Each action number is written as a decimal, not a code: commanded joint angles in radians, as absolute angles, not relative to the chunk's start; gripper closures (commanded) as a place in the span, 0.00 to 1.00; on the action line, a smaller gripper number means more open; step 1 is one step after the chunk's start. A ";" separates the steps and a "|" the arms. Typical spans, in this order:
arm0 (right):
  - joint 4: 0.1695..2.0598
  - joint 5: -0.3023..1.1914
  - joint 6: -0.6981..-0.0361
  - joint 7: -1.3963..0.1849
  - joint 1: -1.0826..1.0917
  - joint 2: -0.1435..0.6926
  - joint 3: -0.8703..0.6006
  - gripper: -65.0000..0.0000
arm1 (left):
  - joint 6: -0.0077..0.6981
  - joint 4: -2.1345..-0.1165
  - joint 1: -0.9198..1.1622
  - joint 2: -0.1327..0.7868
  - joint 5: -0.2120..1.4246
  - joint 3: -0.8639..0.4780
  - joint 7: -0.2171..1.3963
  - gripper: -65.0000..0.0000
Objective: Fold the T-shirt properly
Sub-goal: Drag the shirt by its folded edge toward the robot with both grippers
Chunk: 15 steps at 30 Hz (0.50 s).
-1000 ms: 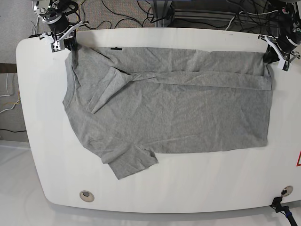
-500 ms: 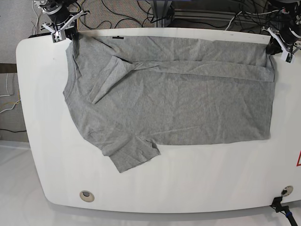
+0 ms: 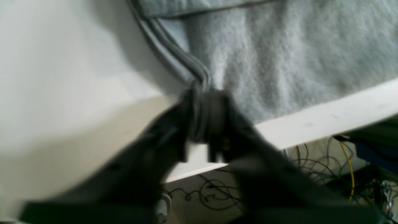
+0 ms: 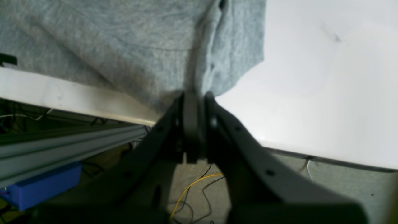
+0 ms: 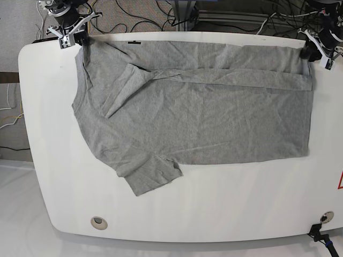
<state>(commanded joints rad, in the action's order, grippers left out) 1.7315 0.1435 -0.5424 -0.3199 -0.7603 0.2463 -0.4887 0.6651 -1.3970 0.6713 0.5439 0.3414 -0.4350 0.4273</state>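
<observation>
A grey T-shirt (image 5: pixel 198 112) lies spread on the white table (image 5: pixel 214 209), its far long edge folded over toward the middle, one sleeve (image 5: pixel 153 179) sticking out at the near left. My left gripper (image 5: pixel 310 53) sits at the far right corner, shut on the bunched hem of the T-shirt (image 3: pixel 279 59), which shows pinched between its fingers (image 3: pixel 217 124). At the far left corner my right gripper (image 5: pixel 79 40) is shut on the T-shirt (image 4: pixel 130 43) shoulder edge, right at the table's far rim, and the cloth runs into its closed fingers (image 4: pixel 192 124).
Cables (image 5: pixel 144 16) and a metal frame rail (image 4: pixel 71 143) lie beyond the table's far edge. Two round grommets sit near the front corners, one at the left (image 5: pixel 98 223) and one at the right (image 5: pixel 326 217). A red marking (image 5: pixel 340 182) shows at the right edge.
Both grippers have pulled the shirt's far edge farther toward the table's back rim, stretching the cloth flatter. The whole shirt has shifted slightly away from the front.
</observation>
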 joint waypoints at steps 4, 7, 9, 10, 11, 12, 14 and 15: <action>1.751 0.143 -0.542 -0.320 -0.759 0.243 -0.492 0.75 | 0.667 -1.397 0.665 0.547 0.341 -0.435 0.427 0.37; 1.790 0.143 -0.541 -0.320 -0.759 0.242 -0.492 0.67 | 0.667 -1.397 0.659 0.576 0.341 -0.435 0.427 0.37; 1.805 0.143 -0.541 -0.321 -0.759 0.242 -0.492 0.62 | 0.667 -1.399 0.651 0.582 0.341 -0.435 0.429 0.37; 1.810 0.143 -0.541 -0.321 -0.759 0.242 -0.492 0.60 | 0.667 -1.399 0.645 0.584 0.341 -0.435 0.429 0.37; 1.814 0.143 -0.541 -0.321 -0.759 0.242 -0.492 0.59 | 0.667 -1.399 0.644 0.598 0.341 -0.435 0.429 0.37; 1.819 0.143 -0.541 -0.321 -0.759 0.242 -0.492 0.59 | 0.667 -1.399 0.644 0.615 0.344 -0.441 0.429 0.37; 1.837 0.142 -0.541 -0.328 -0.759 0.243 -0.492 0.59 | 0.670 -1.408 0.645 0.624 0.344 -0.475 0.429 0.37; 1.851 0.142 -0.542 -0.346 -0.759 0.243 -0.492 0.59 | 0.670 -1.423 0.645 0.624 0.341 -0.496 0.430 0.36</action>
<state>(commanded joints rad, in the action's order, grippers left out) 1.8512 0.1419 -0.5424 -0.3460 -0.7587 0.2432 -0.4918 0.6697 -1.4231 0.6452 0.6237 0.3414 -0.4964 0.4304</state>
